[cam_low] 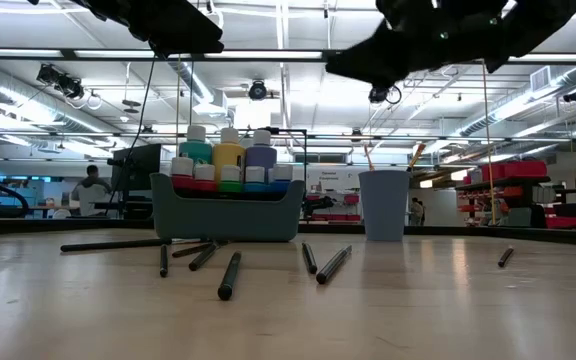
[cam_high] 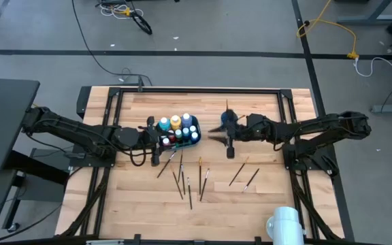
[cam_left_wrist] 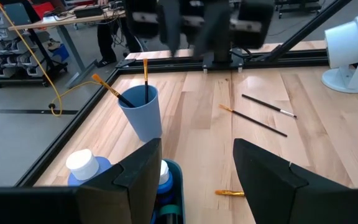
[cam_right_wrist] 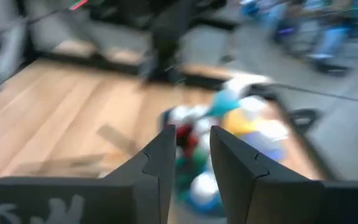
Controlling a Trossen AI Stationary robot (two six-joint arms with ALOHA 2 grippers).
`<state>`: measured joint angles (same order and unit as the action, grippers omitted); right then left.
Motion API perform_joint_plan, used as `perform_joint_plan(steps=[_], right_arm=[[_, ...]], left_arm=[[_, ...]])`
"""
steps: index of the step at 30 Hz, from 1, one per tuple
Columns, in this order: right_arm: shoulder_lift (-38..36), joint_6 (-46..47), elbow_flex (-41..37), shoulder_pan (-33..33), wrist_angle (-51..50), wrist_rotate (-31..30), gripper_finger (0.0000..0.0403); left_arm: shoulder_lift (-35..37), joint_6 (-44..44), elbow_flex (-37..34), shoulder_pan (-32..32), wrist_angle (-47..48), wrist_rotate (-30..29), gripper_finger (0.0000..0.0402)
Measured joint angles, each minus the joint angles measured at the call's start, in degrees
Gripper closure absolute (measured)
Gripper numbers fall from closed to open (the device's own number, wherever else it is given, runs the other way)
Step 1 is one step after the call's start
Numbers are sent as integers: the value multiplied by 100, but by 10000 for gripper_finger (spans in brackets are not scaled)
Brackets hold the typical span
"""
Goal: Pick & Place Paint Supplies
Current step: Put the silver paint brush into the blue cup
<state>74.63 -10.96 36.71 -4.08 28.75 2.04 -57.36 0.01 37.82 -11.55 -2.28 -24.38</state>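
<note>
A teal bin [cam_high: 197, 138] in the middle of the table holds several white-capped paint bottles [cam_high: 175, 123]. Right of it stands a blue cup [cam_left_wrist: 143, 111] with two brushes [cam_left_wrist: 146, 73] upright in it. Several dark-handled paintbrushes [cam_high: 182, 181] lie loose on the wood near the front. My left gripper [cam_left_wrist: 197, 180] hangs open and wide above the bin's left end, with a blue bottle [cam_left_wrist: 84, 167] just below it. My right gripper [cam_right_wrist: 191, 146] hovers high beside the cup [cam_high: 230, 119], pointing toward the bin. Its fingers stand a narrow gap apart with nothing seen between them.
A white lamp-like object [cam_high: 284, 224] stands at the table's front right. Two more brushes [cam_high: 243, 175] lie right of the middle. A black frame rail [cam_high: 203, 91] runs round the table. Some of the loose brushes reach right up to the bin's front edge.
</note>
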Motion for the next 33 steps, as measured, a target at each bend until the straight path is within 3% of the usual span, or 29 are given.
perform_joint_plan(steps=[4, 8, 14, 23, 29, 33], right_arm=[[168, -301, 0, 32, -565, 1030, 301], [641, -304, 0, 151, -304, 1422, 301], [1311, -410, 8, 202, 387, 1395, 301], [1978, -113, 4, 802, 198, 1374, 301], [2603, -17, 4, 1073, 164, 277, 301], [2947, 0, 4, 1051, 149, 243, 301]], left_arm=[[0, 0, 0, 1, -7, 0, 191], [0, 1, 0, 0, -25, 0, 191], [0, 19, 0, 0, -22, 0, 191], [1, 352, 2, 1, -229, -11, 191], [2, 223, 2, 0, -229, -7, 191], [2, 226, 2, 0, -230, -7, 191]])
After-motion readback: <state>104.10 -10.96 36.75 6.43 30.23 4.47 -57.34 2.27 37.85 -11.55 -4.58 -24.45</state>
